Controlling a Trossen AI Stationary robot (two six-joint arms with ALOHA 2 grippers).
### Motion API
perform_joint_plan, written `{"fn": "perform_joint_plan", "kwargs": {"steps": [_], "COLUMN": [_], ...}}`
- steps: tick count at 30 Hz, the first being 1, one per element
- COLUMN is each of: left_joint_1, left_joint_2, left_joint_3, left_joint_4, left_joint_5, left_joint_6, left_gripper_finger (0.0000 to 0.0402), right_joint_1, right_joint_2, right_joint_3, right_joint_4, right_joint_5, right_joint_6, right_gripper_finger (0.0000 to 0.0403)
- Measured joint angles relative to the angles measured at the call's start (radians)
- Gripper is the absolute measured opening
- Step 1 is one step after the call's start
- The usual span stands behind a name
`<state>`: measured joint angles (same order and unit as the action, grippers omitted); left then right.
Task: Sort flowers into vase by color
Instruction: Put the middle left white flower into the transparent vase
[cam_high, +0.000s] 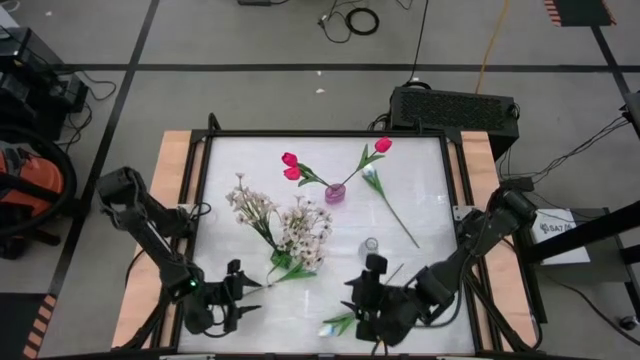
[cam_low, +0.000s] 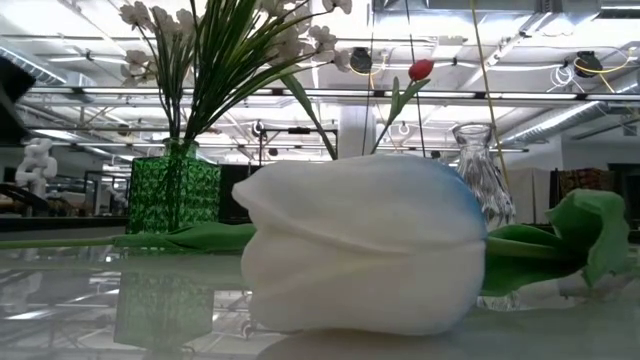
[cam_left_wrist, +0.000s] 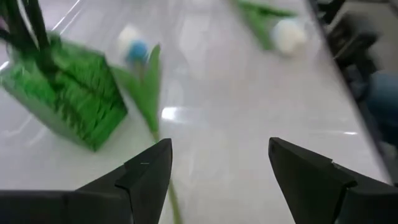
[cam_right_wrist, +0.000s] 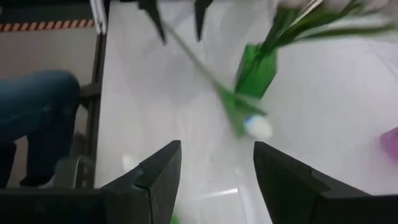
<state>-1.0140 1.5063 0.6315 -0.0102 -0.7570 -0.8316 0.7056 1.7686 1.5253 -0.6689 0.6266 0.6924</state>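
Both grippers' fingers (cam_left_wrist: 149, 177) spread over glossy table (cam_high: 420, 180); faceted green vase (cam_left_wrist: 62, 99) holds cream sprays (cam_high: 300, 225)

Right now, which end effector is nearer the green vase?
Left. The left end effector sits just beside the green vase, open. The right end effector is farther off, across the table, also open.

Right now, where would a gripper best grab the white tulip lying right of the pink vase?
Probably the bare lower stem, coming from straight above and closing across it. The white tulip lies flat on the table, and its stem is thin and clear of neighbours.
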Motion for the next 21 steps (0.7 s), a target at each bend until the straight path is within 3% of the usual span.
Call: {"fn": "perform_joint_plan", "kwargs": {"steps": [6,13,21], "left_joint_1": [0.044,0.080,0.108], "left_joint_2": [0.105,0.183,0.218], "left_joint_3": [0.000,0.000,0.002], "left_joint_4": [-0.036,-0.035,-0.017], "left_joint_5": [0.009,0.024,0.058], "left_joint_6": [-0.143,-0.184,-0.184], "left_gripper_finger": [0.0273,0.0271,0.0186], "right_joint_1": [0.035,0.036,0.036], "right_joint_2": [0.057,0.070,0.070], "right_joint_3": [0.000,0.000,0.000], "right_joint_4": [-0.003,-0.001,0.000], "right_joint_5": [0.007,0.016,0.033], "right_joint_6": [0.063,0.074,0.071], "right_gripper_finger": [0.0194,0.0194,0.0194]}}
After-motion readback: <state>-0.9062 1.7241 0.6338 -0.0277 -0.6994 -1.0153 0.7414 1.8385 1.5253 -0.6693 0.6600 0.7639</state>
